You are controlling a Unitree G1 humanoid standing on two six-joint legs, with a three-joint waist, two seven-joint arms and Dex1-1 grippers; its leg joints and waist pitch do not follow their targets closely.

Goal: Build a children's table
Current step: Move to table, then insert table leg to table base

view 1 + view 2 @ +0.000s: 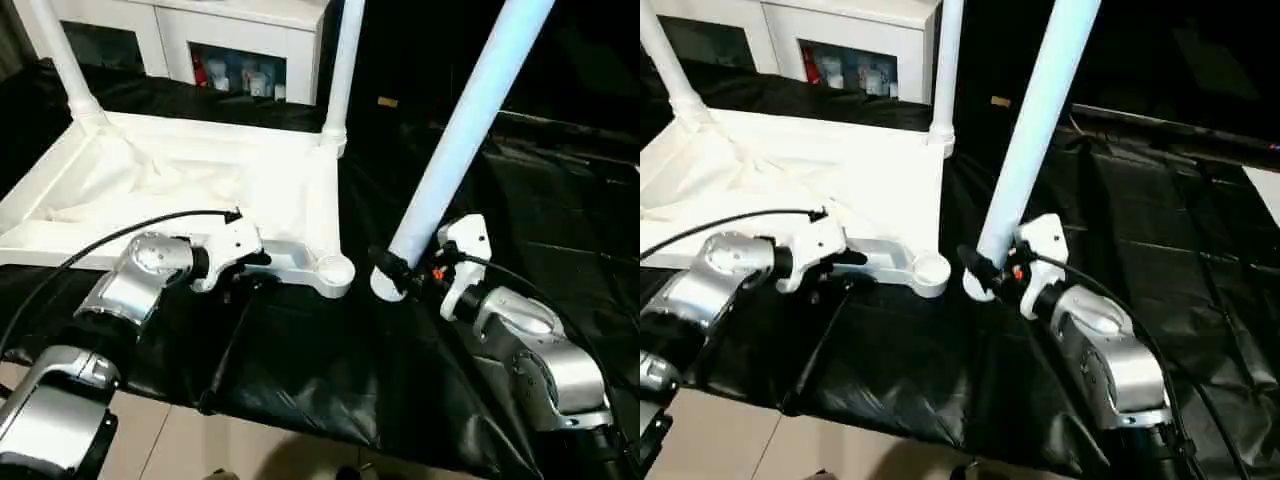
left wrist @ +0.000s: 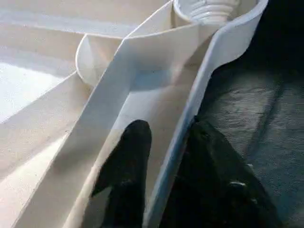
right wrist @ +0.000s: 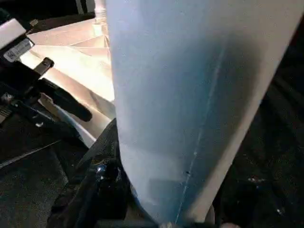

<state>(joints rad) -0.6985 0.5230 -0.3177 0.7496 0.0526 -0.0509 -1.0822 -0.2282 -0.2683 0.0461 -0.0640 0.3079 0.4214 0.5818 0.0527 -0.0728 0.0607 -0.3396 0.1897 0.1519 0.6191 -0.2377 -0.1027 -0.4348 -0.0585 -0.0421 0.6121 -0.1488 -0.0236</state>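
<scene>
The white tabletop [image 1: 150, 170] lies upside down on black cloth, ribs facing up. Two white legs [image 1: 343, 70] [image 1: 60, 50] stand in its far corner sockets. My left gripper [image 2: 166, 128] straddles the near rim wall close to the empty near-right corner socket [image 1: 335, 270], one black finger inside the rim and one outside, shut on it. My right gripper [image 1: 395, 268] is shut around the lower end of a third white leg [image 1: 460, 130]. That leg leans up and to the right, its bottom end just right of the empty socket and apart from it.
A white cabinet [image 1: 230, 40] with glass doors stands behind the tabletop. Black cloth [image 1: 300, 360] covers the work surface and hangs over the near edge above a pale floor [image 1: 200, 450]. A black cable [image 1: 100, 240] runs along my left forearm.
</scene>
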